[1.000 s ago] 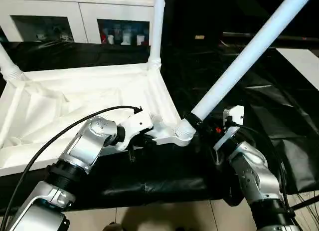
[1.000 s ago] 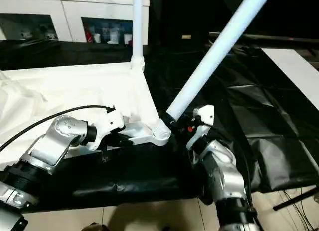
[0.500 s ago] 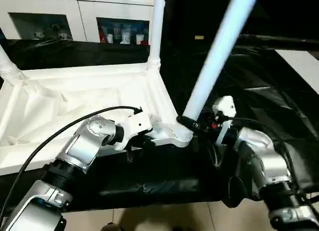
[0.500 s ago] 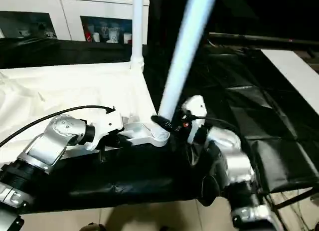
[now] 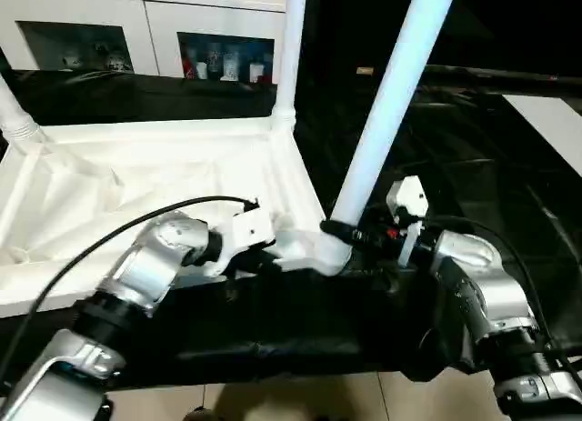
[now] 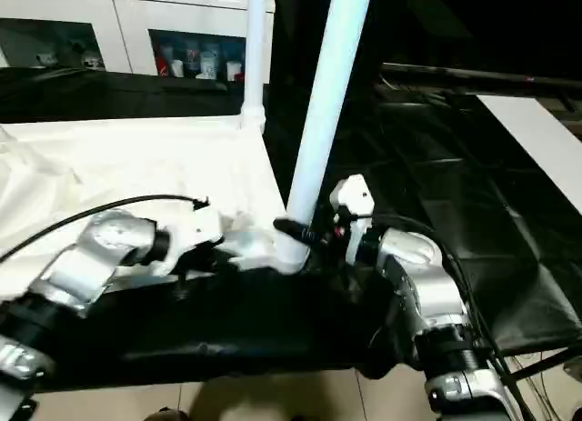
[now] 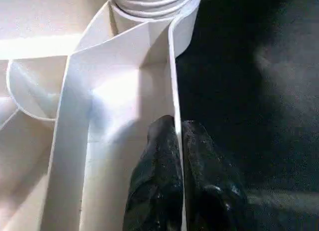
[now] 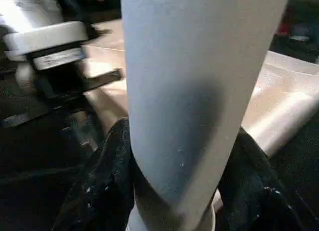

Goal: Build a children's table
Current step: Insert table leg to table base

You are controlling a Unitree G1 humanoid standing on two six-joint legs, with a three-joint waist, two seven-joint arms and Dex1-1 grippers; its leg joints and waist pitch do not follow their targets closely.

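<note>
Now leg [image 5: 386, 107] between right jaws, table rim [image 7: 175, 106] between left.

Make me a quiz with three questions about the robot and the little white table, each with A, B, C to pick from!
1. Where is the leg that the right pincer holds?
A. in the near corner socket
B. flat on the floor
C. on the cabinet

2. How many legs stand up from the table top?
A. one
B. three
C. six

3. What is the left pincer doing?
A. hanging open in the air
B. pinching the table top's rim
C. holding a cup

Answers:
1 A: the leg rises from the socket, with the right pincer around it.
2 B: three legs stand up from the table top.
3 B: the left pincer is shut on the rim.
</note>
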